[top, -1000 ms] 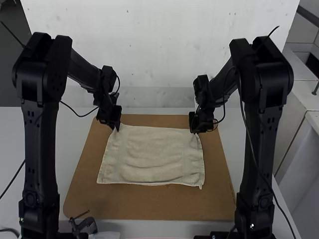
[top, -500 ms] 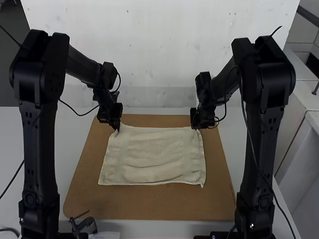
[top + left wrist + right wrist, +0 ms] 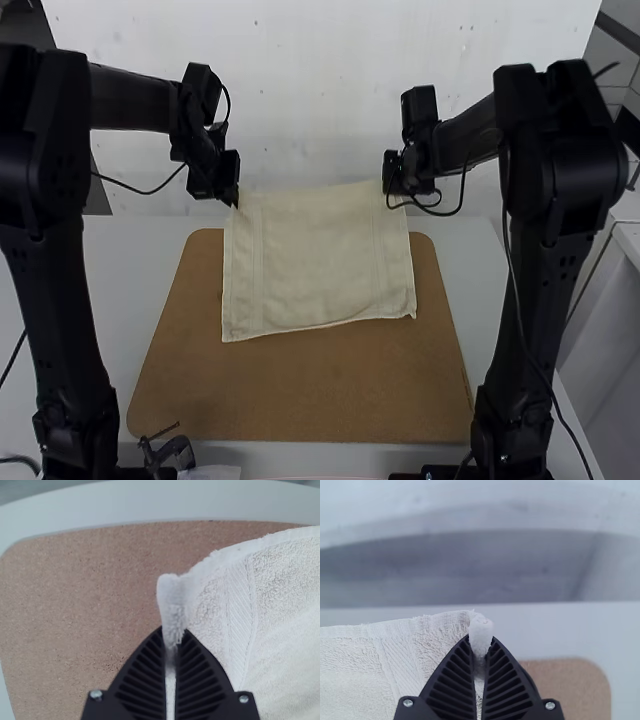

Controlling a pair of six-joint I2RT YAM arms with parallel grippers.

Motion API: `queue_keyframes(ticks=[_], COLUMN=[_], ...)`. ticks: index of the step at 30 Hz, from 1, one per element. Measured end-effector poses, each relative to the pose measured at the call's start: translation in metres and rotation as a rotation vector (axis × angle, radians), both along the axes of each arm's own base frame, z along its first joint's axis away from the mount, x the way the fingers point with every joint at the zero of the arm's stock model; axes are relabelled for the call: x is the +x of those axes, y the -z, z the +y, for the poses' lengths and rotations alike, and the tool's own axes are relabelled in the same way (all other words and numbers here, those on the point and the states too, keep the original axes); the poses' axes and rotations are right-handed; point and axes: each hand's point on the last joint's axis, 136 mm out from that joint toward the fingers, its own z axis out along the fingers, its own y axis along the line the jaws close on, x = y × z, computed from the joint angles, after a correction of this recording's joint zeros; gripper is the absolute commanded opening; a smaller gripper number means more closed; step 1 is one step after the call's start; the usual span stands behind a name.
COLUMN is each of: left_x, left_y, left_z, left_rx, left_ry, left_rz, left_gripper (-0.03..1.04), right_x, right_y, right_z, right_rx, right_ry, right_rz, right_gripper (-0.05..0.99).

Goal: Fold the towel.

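We worked over a flat brown board (image 3: 300, 400) with rounded corners. The cream rectangular terry towel (image 3: 312, 262) was spread above it in a single sheet, its far edge raised between the arms and its near edge lower; near-edge contact with the board could not be confirmed. We judged the step as positioning before the first fold. The next move called for laying the near part down, then carrying the held edge over it, evenly on both sides. The left black ribbed gripper (image 3: 173, 632) was closed, pinching one far corner (image 3: 172, 597); the right black ribbed gripper (image 3: 480, 640) was likewise pressed together on the other far corner (image 3: 481, 628).
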Motion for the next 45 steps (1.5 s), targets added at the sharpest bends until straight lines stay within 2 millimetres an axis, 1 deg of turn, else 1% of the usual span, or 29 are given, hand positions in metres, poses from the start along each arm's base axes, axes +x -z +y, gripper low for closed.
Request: queue_keyframes(ticks=[2, 4, 5, 7, 9, 11, 14, 16, 18, 21, 25, 30, 33, 36, 41, 45], left_x=[0.001, 0.000, 0.000, -0.005, -0.014, -0.029, -0.057, -0.072, -0.086, -0.101, -0.118, -0.135, -0.139, -0.132, -0.121, -0.114], left_y=[-0.019, -0.034, -0.042, -0.052, -0.052, -0.043, -0.020, -0.011, -0.006, -0.006, -0.007, 0.009, 0.018, 0.027, 0.062, 0.079], left_z=[0.000, 0.000, 0.000, -0.001, -0.002, -0.004, -0.007, -0.010, -0.011, -0.010, -0.007, -0.007, -0.006, -0.008, -0.003, 0.003], left_rx=[-0.014, -0.025, -0.030, -0.036, -0.038, -0.033, -0.020, -0.014, -0.011, -0.017, -0.028, -0.029, -0.027, -0.026, -0.011, -0.005], left_ry=[-0.007, -0.012, -0.013, -0.010, -0.005, 0.006, 0.027, 0.044, 0.058, 0.063, 0.063, 0.078, 0.080, 0.078, 0.055, 0.036], left_rz=[-0.042, -0.076, -0.093, -0.116, -0.115, -0.090, -0.028, -0.003, 0.012, 0.008, 0.004, 0.048, 0.066, 0.068, 0.125, 0.146], left_gripper=[0.02, 0.02, 0.02, 0.02, 0.02, 0.02, 0.02, 0.02, 0.02, 0.02, 0.02, 0.02, 0.02, 0.02, 0.02, 0.02], right_x=[0.001, -0.005, -0.007, -0.014, -0.023, -0.036, -0.054, -0.066, -0.079, -0.091, -0.094, -0.098, -0.095, -0.094, -0.087, -0.077], right_y=[-0.026, -0.042, -0.044, -0.038, -0.020, 0.001, 0.028, 0.042, 0.052, 0.053, 0.048, 0.054, 0.055, 0.065, 0.082, 0.086], right_z=[0.000, -0.002, -0.003, -0.004, -0.006, -0.009, -0.013, -0.016, -0.020, -0.024, -0.027, -0.026, -0.025, -0.025, -0.021, -0.015], right_rx=[0.019, 0.028, 0.029, 0.025, 0.014, -0.005, -0.036, -0.058, -0.082, -0.106, -0.121, -0.127, -0.125, -0.129, -0.133, -0.132], right_ry=[0.004, 0.005, 0.006, 0.006, 0.005, 0.000, -0.014, -0.026, -0.041, -0.058, -0.075, -0.090, -0.095, -0.094, -0.100, -0.104], right_rz=[-0.064, -0.093, -0.097, -0.080, -0.039, 0.014, 0.079, 0.116, 0.151, 0.162, 0.146, 0.153, 0.146, 0.164, 0.199, 0.197], right_gripper=[0.01, 0.01, 0.01, 0.01, 0.01, 0.01, 0.01, 0.01, 0.01, 0.01, 0.01, 0.01, 0.01, 0.01, 0.01, 0.01])
